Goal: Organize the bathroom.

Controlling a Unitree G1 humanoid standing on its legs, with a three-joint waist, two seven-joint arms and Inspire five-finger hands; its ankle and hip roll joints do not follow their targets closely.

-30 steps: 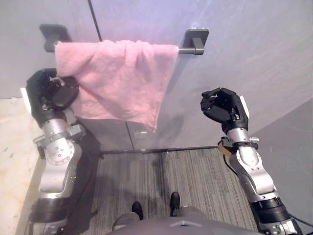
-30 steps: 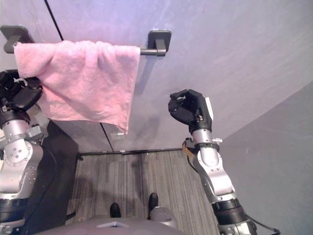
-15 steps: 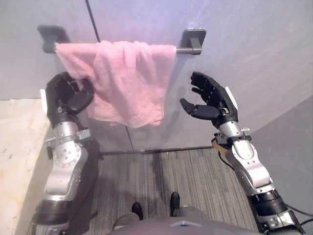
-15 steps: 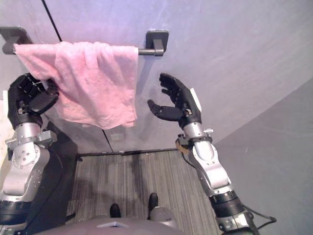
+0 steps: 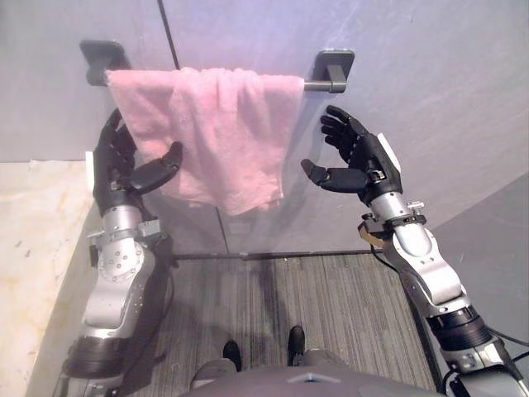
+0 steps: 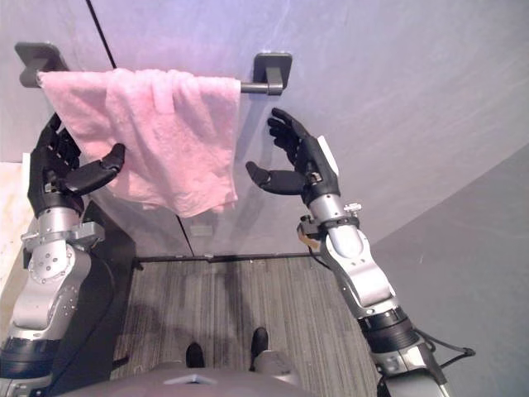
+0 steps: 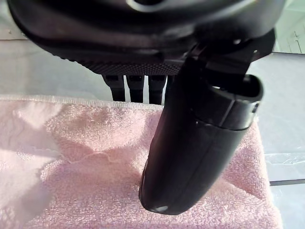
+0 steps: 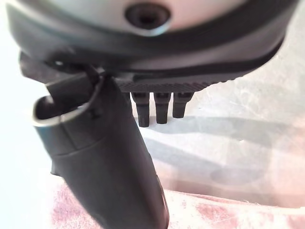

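**Towel on the bar, both hands spread beside it**

With your left hand (image 5: 124, 169) raised at the towel's left edge, its fingers are straight and fanned, thumb reaching across the front of the cloth and touching or nearly touching it — nothing is pinched. Your right hand (image 5: 357, 157) is likewise spread wide, palm turned toward the cloth, just beside its right edge and apart from it.

Between them hangs the pink towel (image 5: 219, 132), draped over the dark wall bar (image 5: 318, 83). It sits bunched toward the left end, with a short bare stretch of bar near the right bracket, and its lower hem runs uneven, dipping toward the right.

Expect it to handle as soft, light terry: it will fold and sag wherever you let go, and it could slide off the smooth bar if you tug one side alone. Take it by the side edges or lower corners, one in each hand.

You have open room below the hem and to the right; the grey wall (image 5: 430, 74) sits directly behind, so work sideways and downward, not forward.
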